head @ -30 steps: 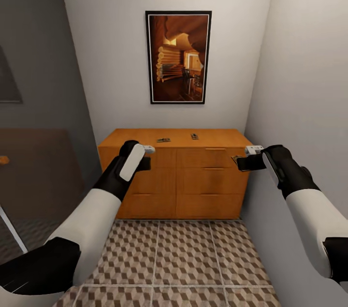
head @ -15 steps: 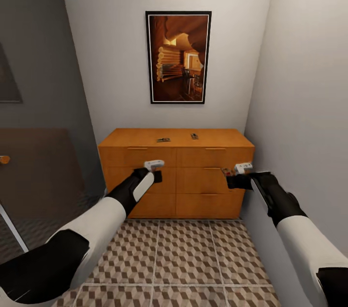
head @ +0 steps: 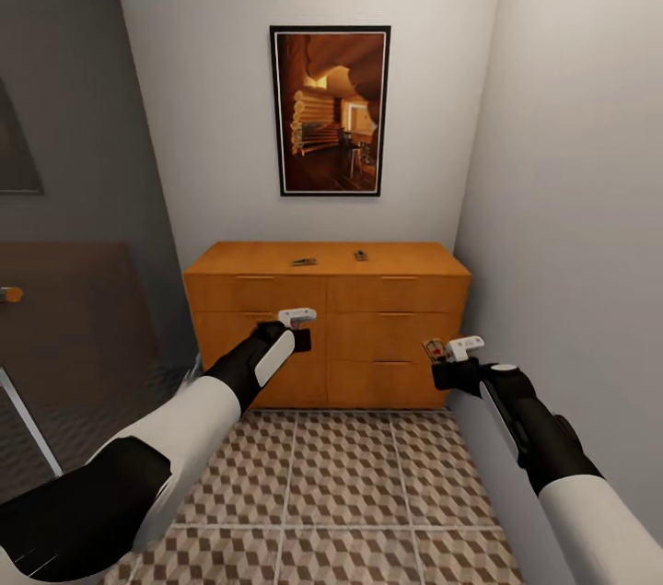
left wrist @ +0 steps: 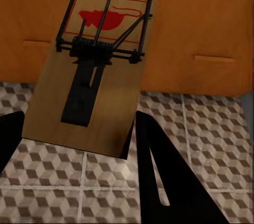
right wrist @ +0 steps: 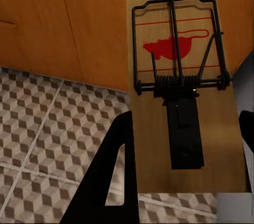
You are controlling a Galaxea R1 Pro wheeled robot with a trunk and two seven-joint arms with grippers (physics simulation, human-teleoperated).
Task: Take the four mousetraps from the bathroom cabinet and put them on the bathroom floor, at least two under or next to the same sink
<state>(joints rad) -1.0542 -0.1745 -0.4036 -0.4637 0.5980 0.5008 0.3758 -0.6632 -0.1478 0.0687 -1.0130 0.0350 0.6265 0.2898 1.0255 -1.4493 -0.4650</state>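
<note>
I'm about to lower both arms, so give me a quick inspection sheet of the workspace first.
Surface: bathroom floor, patterned tiles, bare ahead of the robot.
Job's things: two mousetraps on the cabinet top, left one, right one; one mousetrap in the left gripper; another in the right gripper.
Clutter: nothing seen.
Grippers: both shut on traps, held in front of the drawers above the floor.
Cables: nothing seen.
Surroundings: framed picture on the wall above the cabinet; wall close on the right.
</note>
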